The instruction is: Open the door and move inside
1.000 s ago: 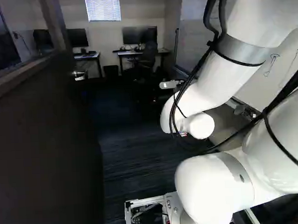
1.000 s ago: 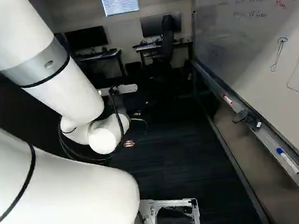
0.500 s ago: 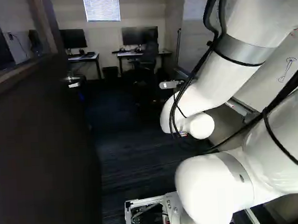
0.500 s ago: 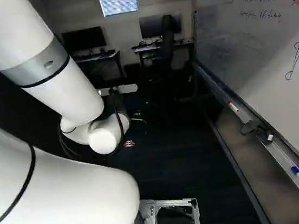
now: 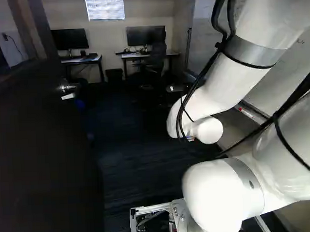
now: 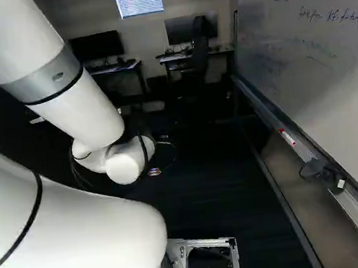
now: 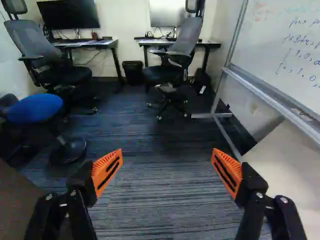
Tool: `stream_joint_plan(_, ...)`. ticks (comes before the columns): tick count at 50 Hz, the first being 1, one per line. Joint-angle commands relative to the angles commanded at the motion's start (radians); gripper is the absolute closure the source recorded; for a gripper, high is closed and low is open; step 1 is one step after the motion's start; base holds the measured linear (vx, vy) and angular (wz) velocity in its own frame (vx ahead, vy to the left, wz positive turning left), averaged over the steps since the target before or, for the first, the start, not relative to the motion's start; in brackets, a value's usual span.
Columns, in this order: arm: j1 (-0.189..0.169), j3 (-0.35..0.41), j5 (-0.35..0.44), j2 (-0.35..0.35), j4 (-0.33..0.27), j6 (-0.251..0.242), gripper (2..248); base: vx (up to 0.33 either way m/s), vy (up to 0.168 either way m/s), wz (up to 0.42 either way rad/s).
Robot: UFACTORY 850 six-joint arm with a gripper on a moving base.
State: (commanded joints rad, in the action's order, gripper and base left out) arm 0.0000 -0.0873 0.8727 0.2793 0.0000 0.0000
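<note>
Driving fully inside seems left to do; the door (image 5: 40, 158) stands open beside the arm (image 5: 216, 87), the empty end effector (image 7: 167, 154) spread wide.

arm (image 5: 231, 75): bent; seen down the right side of the left base view, down the left side of the right base view
wrist end (image 6: 127, 161): carried low, left of centre in the right base view
gripper (image 7: 167, 151): opened, fingers spread well apart
orange pads (image 7: 102, 166): slanted, tips angled inward, faces turned toward each other
</note>
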Motion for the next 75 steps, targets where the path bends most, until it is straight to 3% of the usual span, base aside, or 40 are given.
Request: stream_joint_plan(75, 0.000, 0.000, 0.000, 0.000, 0.000, 0.000, 3, 0.193, 0.004, -0.020)
